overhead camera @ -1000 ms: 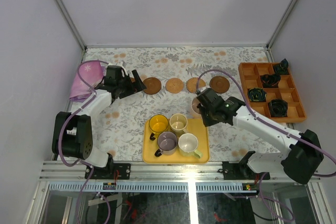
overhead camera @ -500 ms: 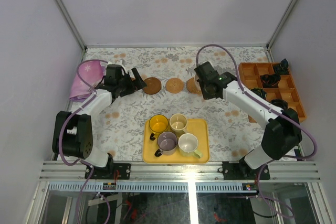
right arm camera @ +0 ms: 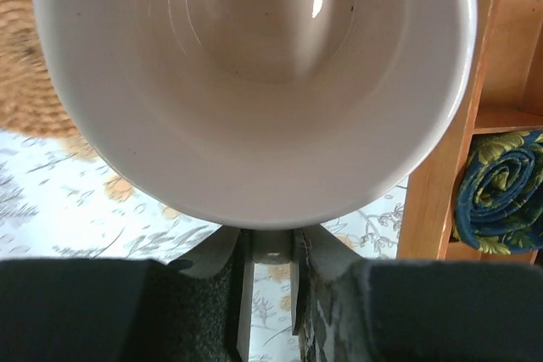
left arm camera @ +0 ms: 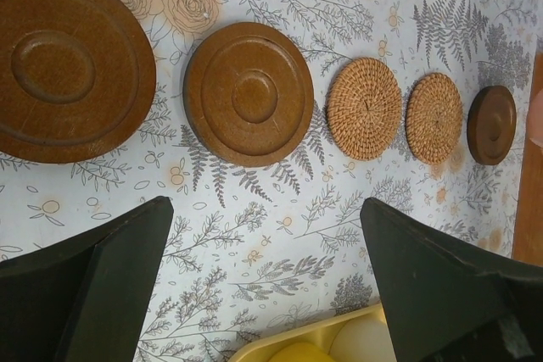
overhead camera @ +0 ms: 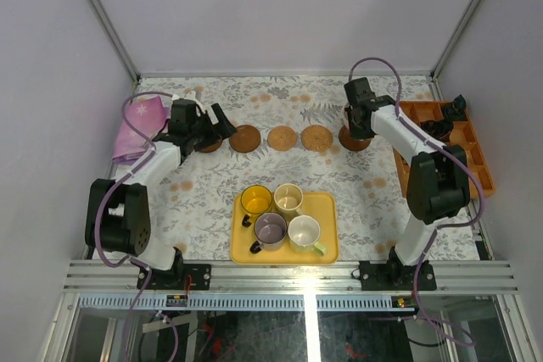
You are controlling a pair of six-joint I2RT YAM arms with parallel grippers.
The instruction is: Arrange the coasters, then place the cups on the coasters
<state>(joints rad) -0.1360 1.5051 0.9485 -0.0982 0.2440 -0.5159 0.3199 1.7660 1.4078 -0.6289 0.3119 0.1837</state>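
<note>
Five coasters lie in a row: dark brown [left arm camera: 72,61], dark brown [left arm camera: 250,93], tan woven [left arm camera: 365,108], tan woven [left arm camera: 434,118] and a far dark brown one [left arm camera: 491,125]. My left gripper [left arm camera: 267,252] hangs open and holds nothing, near the leftmost coaster [overhead camera: 210,143]. My right gripper [right arm camera: 273,247] is shut on the handle of the pink cup [right arm camera: 254,82], over the rightmost coaster [overhead camera: 355,139]; I cannot tell if the cup touches it. The yellow cup [overhead camera: 255,200], cream cup [overhead camera: 288,198], purple cup [overhead camera: 271,228] and pale green cup [overhead camera: 304,231] stand on the yellow tray [overhead camera: 327,253].
An orange divided tray [overhead camera: 485,177] with small dark objects sits just right of the right gripper, and its wooden wall [right arm camera: 488,57] is close beside the pink cup. A pink cloth [overhead camera: 136,129] lies at the far left. The enclosure walls border the table.
The right arm has swung the pink cup from beside the yellow tray out to the far right end of the coaster row. The left arm has barely moved.
</note>
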